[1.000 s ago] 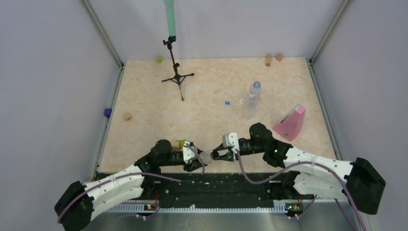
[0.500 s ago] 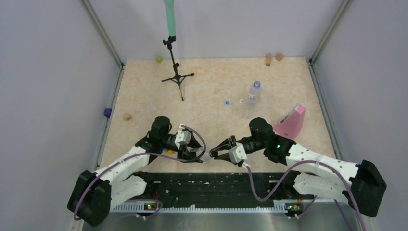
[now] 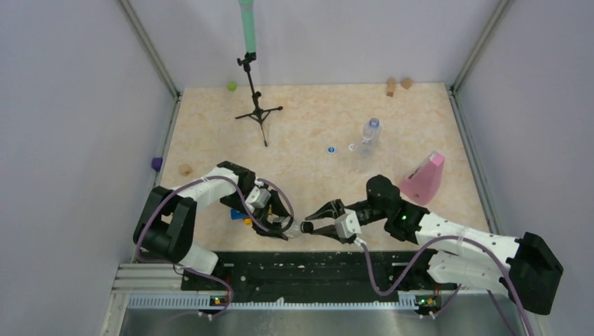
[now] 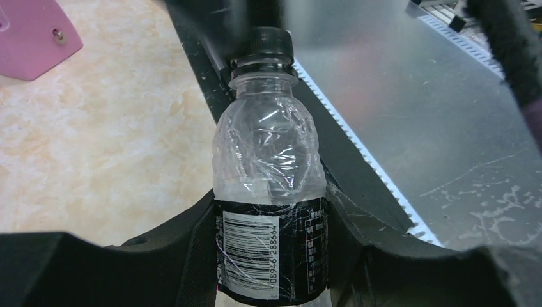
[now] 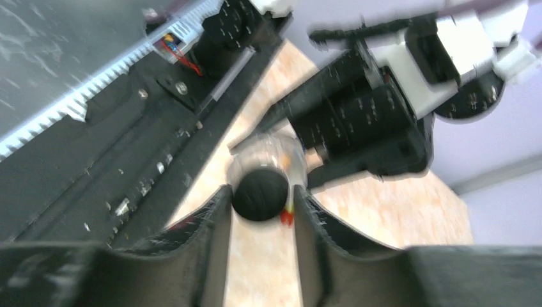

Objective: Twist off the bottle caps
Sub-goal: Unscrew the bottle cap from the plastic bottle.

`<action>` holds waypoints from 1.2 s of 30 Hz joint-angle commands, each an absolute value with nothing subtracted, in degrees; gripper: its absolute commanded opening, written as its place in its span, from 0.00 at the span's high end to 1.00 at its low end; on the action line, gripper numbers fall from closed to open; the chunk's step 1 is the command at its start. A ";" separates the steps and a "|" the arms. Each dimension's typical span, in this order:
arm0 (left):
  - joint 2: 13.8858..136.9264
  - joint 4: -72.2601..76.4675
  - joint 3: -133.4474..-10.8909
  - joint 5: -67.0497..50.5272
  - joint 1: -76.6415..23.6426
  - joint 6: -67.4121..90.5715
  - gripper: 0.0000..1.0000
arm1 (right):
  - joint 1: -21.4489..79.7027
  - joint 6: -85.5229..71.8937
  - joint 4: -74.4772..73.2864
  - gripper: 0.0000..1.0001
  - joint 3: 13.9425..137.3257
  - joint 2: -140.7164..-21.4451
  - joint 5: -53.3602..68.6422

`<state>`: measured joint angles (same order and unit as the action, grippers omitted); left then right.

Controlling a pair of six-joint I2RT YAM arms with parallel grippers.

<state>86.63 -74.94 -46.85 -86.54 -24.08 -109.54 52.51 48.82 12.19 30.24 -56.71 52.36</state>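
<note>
My left gripper (image 3: 284, 225) is shut on a small clear bottle (image 4: 268, 160) with a black label, gripping it at the label band (image 4: 271, 252). The bottle lies sideways near the table's front edge, with its black cap (image 3: 306, 227) pointing right. The cap (image 4: 268, 41) sits on the neck. My right gripper (image 3: 314, 225) is open, and its fingertips (image 5: 220, 198) stand on either side of the black cap (image 5: 259, 190); a small gap shows on one side. A second clear bottle (image 3: 368, 140) stands upright at the back right with its cap (image 3: 373, 122) on.
A loose blue cap (image 3: 330, 149) and a white cap (image 3: 351, 148) lie left of the standing bottle. A pink wedge (image 3: 422, 178) sits at the right and a black tripod (image 3: 258, 112) at the back. Small blocks lie along the table's edges (image 3: 156, 164) (image 3: 391, 87).
My left arm's elbow has swung forward while still holding the bottle. My right gripper has rolled over, opened, and come round the black cap.
</note>
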 commanded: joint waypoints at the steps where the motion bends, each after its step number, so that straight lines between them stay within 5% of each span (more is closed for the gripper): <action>1: 82.16 -91.03 -46.30 -96.07 -24.24 -130.96 1.00 | 50.83 34.53 23.62 0.54 26.95 -55.72 40.85; 9: 80.77 -91.03 -45.42 -96.09 -21.29 -132.42 1.00 | 50.97 2.02 34.19 0.27 25.86 -49.87 33.03; 14: 78.80 -90.90 -44.73 -96.15 -18.40 -134.01 1.00 | 51.61 -17.77 29.01 0.23 27.75 -47.68 22.16; 20: 78.55 -90.93 -46.02 -96.15 -17.21 -132.30 1.00 | 52.36 -37.69 14.13 0.30 35.57 -51.57 13.81; 29: 78.08 -91.00 -45.78 -96.17 -16.82 -132.53 1.00 | 61.75 -48.77 5.25 0.27 42.29 -56.45 0.68; 36: 79.68 -91.03 -45.53 -96.16 -16.08 -133.32 0.99 | 68.06 -52.73 -3.90 0.35 45.99 -58.61 -9.35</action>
<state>79.29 -87.50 -44.84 -87.22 -16.67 -118.50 65.49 -48.23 1.39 41.76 -57.28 -2.17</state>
